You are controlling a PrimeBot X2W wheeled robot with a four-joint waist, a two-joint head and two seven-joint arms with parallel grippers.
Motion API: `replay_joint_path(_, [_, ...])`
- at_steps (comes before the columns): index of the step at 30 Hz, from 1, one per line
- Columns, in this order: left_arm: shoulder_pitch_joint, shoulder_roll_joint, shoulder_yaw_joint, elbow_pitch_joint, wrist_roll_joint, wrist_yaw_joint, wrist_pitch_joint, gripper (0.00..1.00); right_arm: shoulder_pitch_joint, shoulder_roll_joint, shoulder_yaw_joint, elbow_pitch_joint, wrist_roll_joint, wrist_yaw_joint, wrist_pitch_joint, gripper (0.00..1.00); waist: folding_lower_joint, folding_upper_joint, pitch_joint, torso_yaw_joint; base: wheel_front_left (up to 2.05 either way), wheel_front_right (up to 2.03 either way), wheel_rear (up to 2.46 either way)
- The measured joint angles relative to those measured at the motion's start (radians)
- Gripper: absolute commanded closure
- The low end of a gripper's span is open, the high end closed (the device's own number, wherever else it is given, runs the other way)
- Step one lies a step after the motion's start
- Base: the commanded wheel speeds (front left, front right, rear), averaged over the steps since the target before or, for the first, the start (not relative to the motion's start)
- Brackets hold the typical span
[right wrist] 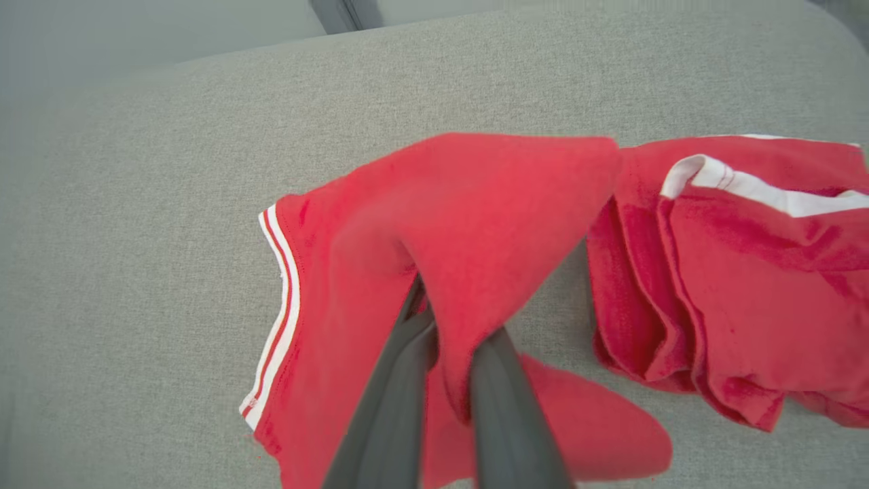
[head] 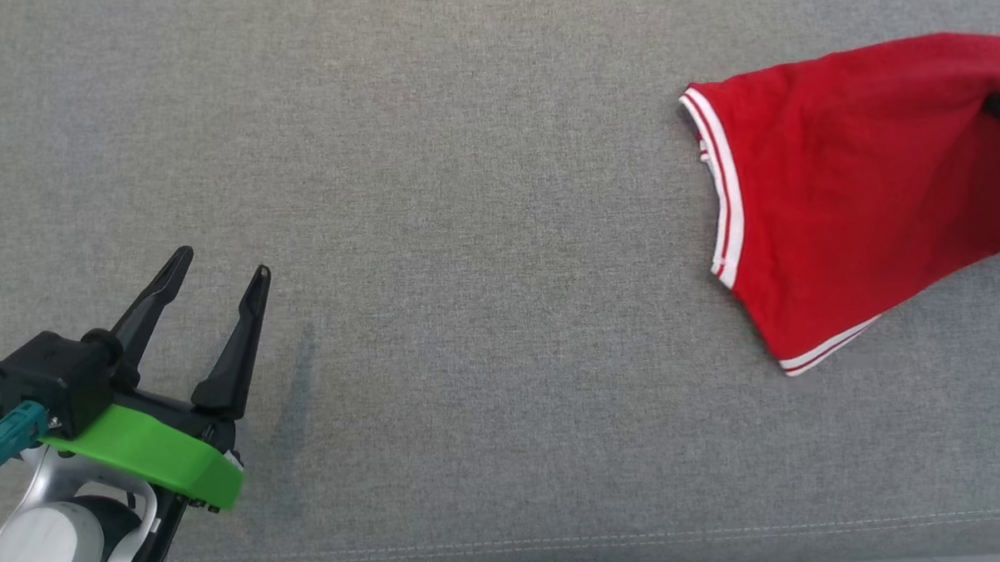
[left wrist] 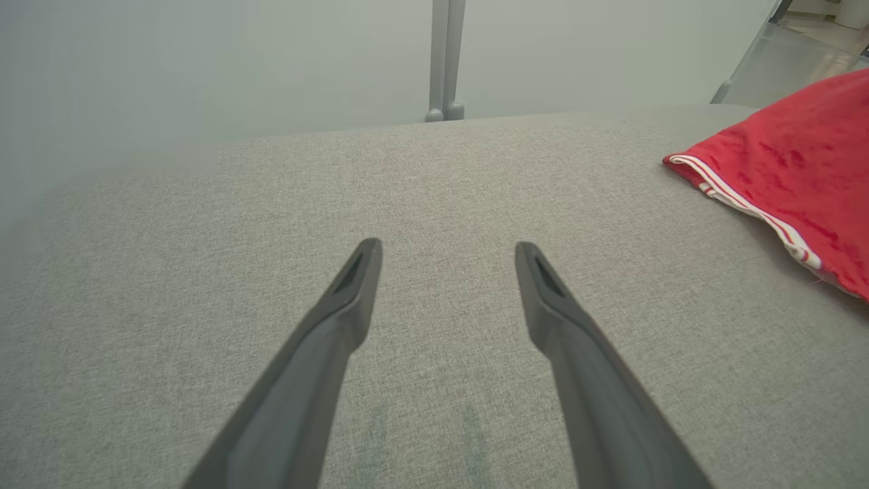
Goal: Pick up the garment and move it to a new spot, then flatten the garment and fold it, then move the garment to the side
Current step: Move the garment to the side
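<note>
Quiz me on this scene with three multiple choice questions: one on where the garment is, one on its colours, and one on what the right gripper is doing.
1. In the head view, where on the grey fabric surface is the garment?
A. Upper right
B. Lower left
C. Dead centre

2. What colour is the trim along the garment's edge?
A. Blue
B. White with a red stripe
C. Yellow

3. What state is the right gripper in?
A. Wide open above the surface
B. Shut on the garment
C. Shut on nothing

Answers:
1. A, since the red cloth lies against that view's upper right edge.
2. B, since the band is white with a thin red line.
3. B, since the right wrist view shows a fold of cloth pinched between its fingers; the left gripper is the open one.
</note>
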Motion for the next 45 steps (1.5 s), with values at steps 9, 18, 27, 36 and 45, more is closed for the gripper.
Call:
replay_joint_path(9, [-0.047, 0.001, 0.000, -0.018, 0.007, 0.000, 0.012, 0.00, -0.097, -0.028, -0.054, 0.020, -0.030, -0.001, 0.000, 1.00, 0.0000, 0.0000, 0.083, -0.003, 0.00, 0.00, 0.00])
replay_joint_path(18, [-0.049, 0.004, 0.026, -0.008, 0.011, 0.000, 0.020, 0.00, -0.138, -0.034, -0.080, 0.080, -0.039, -0.001, 0.005, 1.00, 0.0000, 0.0000, 0.123, -0.024, 0.00, 0.00, 0.00])
replay_joint_path(27, [-0.063, 0.011, 0.029, -0.008, 0.016, 0.000, 0.022, 0.00, -0.158, -0.033, -0.105, 0.112, -0.044, -0.001, 0.004, 1.00, 0.0000, 0.0000, 0.126, -0.063, 0.00, 0.00, 0.00])
replay_joint_path(36, [-0.084, 0.009, 0.014, -0.006, 0.016, 0.000, 0.034, 0.00, -0.166, -0.044, -0.144, 0.136, -0.056, -0.001, -0.007, 1.00, 0.0000, 0.0000, 0.125, -0.090, 0.00, 0.00, 0.00])
replay_joint_path(45, [-0.103, -0.003, -0.013, 0.004, 0.016, -0.004, 0.038, 0.00, -0.183, -0.017, -0.139, 0.127, -0.067, -0.001, -0.052, 1.00, 0.0000, 0.0000, 0.125, -0.078, 0.00, 0.00, 0.00])
